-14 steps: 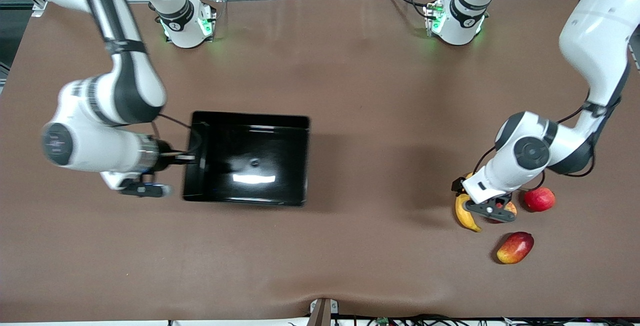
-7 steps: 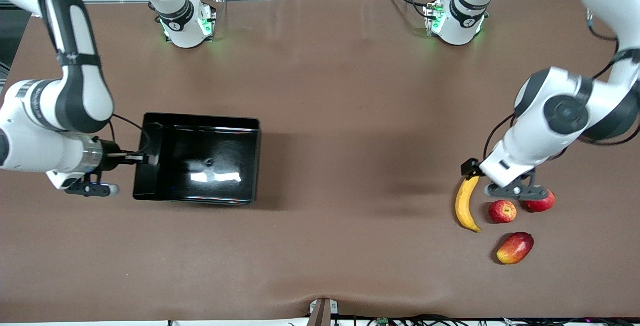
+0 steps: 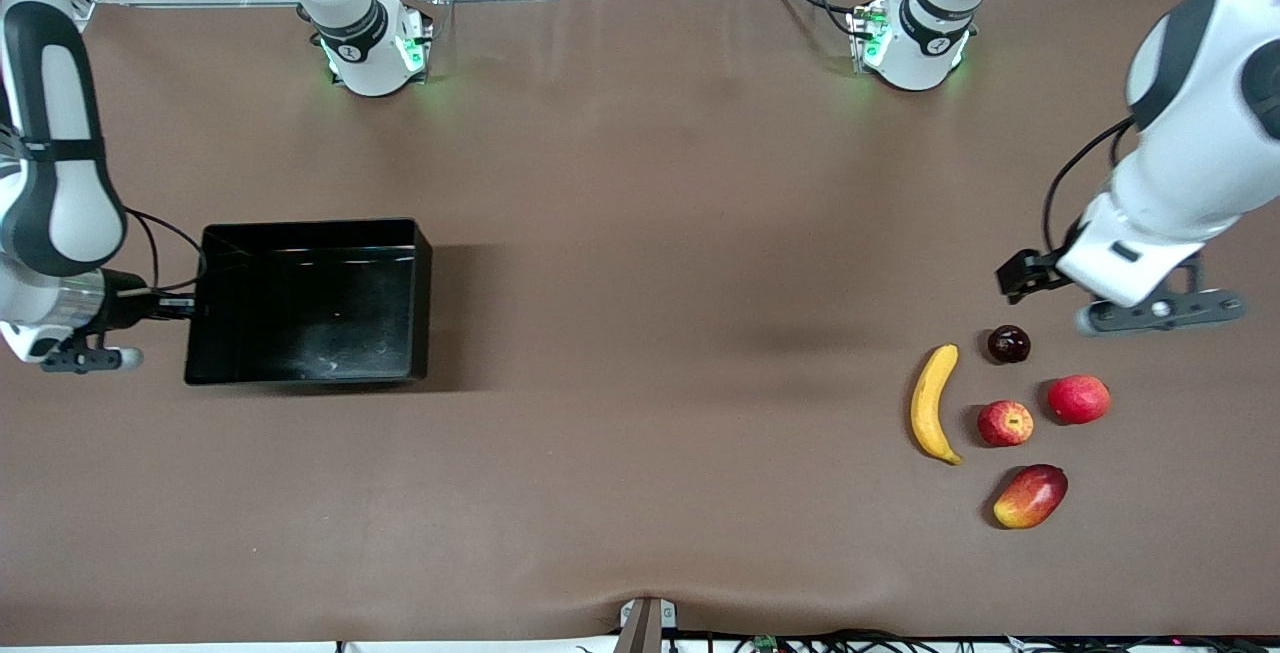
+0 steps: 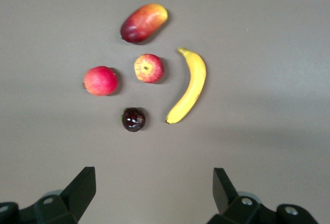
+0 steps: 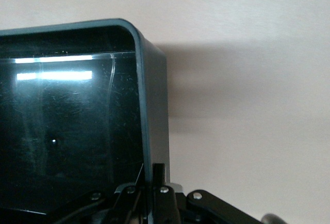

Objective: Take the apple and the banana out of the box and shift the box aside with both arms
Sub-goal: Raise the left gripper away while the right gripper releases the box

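Apple [image 3: 1005,423] and banana [image 3: 933,417] out on table [image 3: 640,233]; right gripper [image 3: 190,307] fingers clamped on empty box [image 3: 310,301] wall at the right arm's end; left gripper [image 3: 1160,311] fingers wide, empty.

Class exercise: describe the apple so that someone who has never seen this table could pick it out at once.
Find the fruit cluster at the left arm's end of the table. The apple lies beside the banana. It alone shows a yellowish patch around its stem dimple.

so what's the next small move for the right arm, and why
Probably open the right gripper and back off: it is shut on the wall of the empty glossy black plastic tray, at that arm's end of the table. The left gripper hangs open above the fruits.
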